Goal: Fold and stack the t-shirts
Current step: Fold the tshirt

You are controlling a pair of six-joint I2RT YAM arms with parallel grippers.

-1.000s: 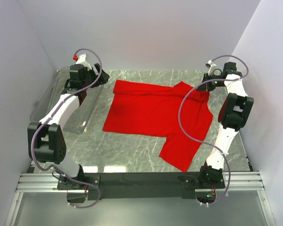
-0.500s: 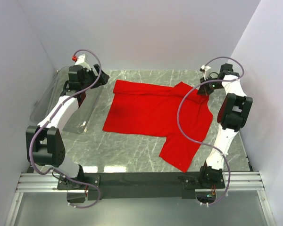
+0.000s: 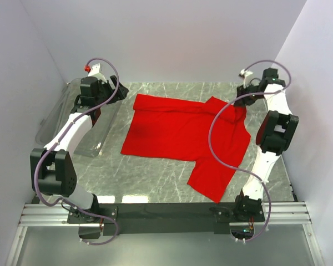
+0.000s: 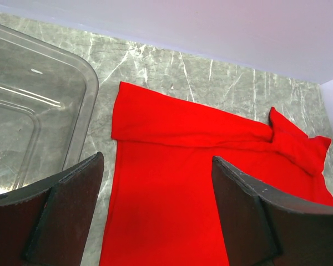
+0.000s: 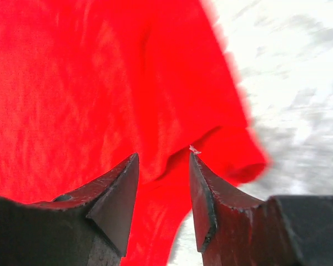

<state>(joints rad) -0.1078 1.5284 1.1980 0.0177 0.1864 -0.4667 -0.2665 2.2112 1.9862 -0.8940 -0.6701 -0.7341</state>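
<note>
The bright red t-shirt [image 3: 183,133] lies spread on the marble table, its far edge folded over and one sleeve pointing toward the near right. My right gripper [image 3: 243,98] hovers over the shirt's far right corner. In the right wrist view its jaws [image 5: 164,155] stand apart above a rumpled fold of red cloth [image 5: 100,83], gripping nothing. My left gripper [image 3: 119,91] hangs wide open at the far left. In the left wrist view its fingers [image 4: 156,159] frame the shirt's left part [image 4: 200,183] from above without touching it.
A clear plastic bin [image 3: 72,122] sits at the left edge of the table, beside the shirt's left hem, also seen in the left wrist view [image 4: 33,111]. White walls close in the table on the left, right and far sides.
My right gripper has gone from shut to open and drawn back a little toward the far right corner, leaving the shirt's corner on the table. The left arm has barely moved.
</note>
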